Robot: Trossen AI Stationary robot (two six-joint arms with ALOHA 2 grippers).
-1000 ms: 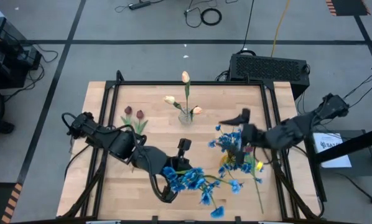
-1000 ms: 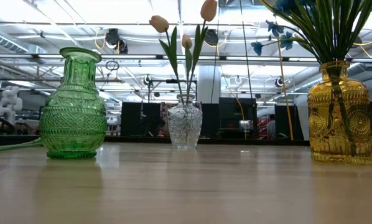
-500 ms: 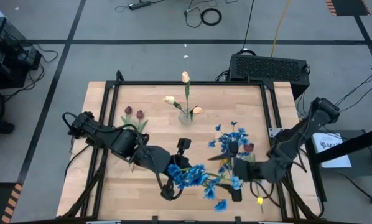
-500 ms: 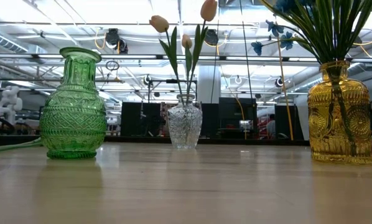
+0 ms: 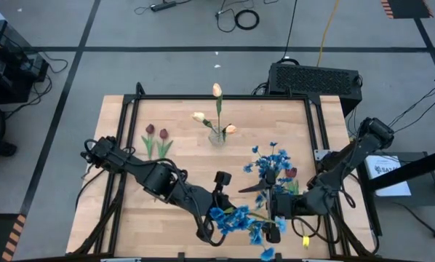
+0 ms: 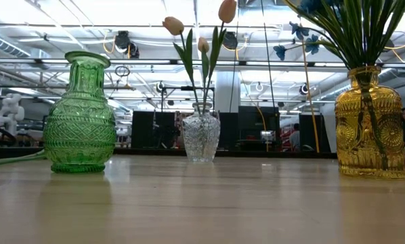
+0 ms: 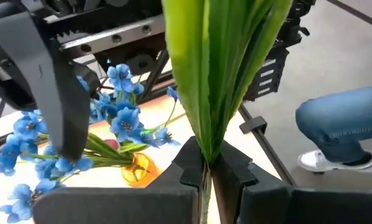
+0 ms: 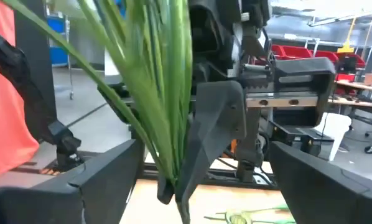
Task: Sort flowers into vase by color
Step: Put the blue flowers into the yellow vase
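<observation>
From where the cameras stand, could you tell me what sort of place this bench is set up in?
Most likely a robotics lab or industrial workshop: an open ceiling with strip lights and hanging cables, a taped grey floor strewn with cords, and red storage bins on shelving behind the wooden table.

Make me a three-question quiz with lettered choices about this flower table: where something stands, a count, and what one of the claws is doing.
1. Where do the blue flowers already sorted stand?
A green vase
B amber vase
C clear vase

2. How many cream-peach tulips are in the clear vase?
A one
B three
C five

3. What is the left gripper doing?
A hanging open
B shut on the green stems
C holding a vase

Answers: 1 B, blue blooms rise from the amber glass. 2 B, three heads show. 3 B, both fingers pinch the stems.
</observation>
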